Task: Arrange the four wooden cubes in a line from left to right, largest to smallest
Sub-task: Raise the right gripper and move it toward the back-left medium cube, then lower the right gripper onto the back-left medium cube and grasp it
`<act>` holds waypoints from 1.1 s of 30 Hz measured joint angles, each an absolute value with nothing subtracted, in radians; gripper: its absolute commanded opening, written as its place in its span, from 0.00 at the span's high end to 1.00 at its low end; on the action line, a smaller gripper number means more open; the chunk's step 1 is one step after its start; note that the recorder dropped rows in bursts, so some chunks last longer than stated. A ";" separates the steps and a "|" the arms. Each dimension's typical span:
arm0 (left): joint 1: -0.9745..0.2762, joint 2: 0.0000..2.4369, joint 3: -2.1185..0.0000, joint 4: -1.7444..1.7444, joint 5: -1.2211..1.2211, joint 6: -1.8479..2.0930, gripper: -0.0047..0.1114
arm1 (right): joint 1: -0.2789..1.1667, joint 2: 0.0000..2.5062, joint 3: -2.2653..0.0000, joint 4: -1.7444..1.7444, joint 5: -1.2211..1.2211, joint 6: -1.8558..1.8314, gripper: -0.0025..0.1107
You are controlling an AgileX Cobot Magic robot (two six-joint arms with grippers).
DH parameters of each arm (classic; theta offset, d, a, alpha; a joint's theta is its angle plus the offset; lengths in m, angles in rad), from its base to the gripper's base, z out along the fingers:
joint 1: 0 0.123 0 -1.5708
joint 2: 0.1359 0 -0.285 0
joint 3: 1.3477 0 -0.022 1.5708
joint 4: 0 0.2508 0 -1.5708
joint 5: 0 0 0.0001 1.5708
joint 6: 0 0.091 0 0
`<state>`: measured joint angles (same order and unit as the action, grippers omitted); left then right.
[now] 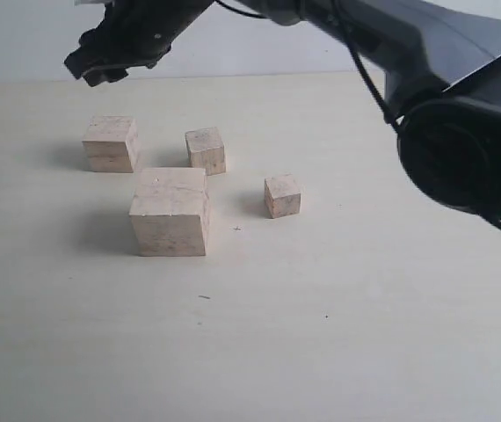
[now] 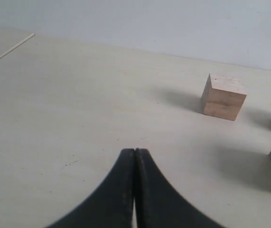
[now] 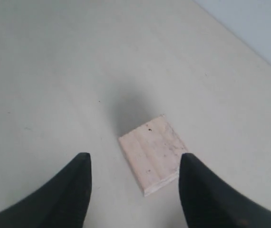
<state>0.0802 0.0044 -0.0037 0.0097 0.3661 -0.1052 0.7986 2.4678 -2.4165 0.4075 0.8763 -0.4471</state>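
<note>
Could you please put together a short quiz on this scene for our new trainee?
1. True or false: the left hand is shut and empty.
2. The largest cube stands: A, stacked on another cube; B, on its own, nearest the exterior camera; C, furthest from that camera.
3. Is the right hand open or shut?
Key: 1 true; 2 B; 3 open.

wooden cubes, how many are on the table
4. The largest cube stands in front, the back-left cube and back-middle cube behind it, and the smallest cube to the right. None seems hidden.
</note>
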 measured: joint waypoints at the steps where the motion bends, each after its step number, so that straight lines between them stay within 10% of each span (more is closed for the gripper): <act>1: 0.080 0.004 -0.004 0.010 0.366 -0.105 0.96 | 0.786 2.463 -2.417 0.444 0.887 -0.513 0.51; 22: 0.080 0.004 -0.004 0.010 0.366 -0.105 0.96 | 0.663 2.473 -2.371 0.834 0.943 -1.005 0.50; 33: 0.080 0.004 -0.004 0.010 0.366 -0.105 0.96 | 0.663 2.601 -2.369 0.968 0.863 -1.264 0.18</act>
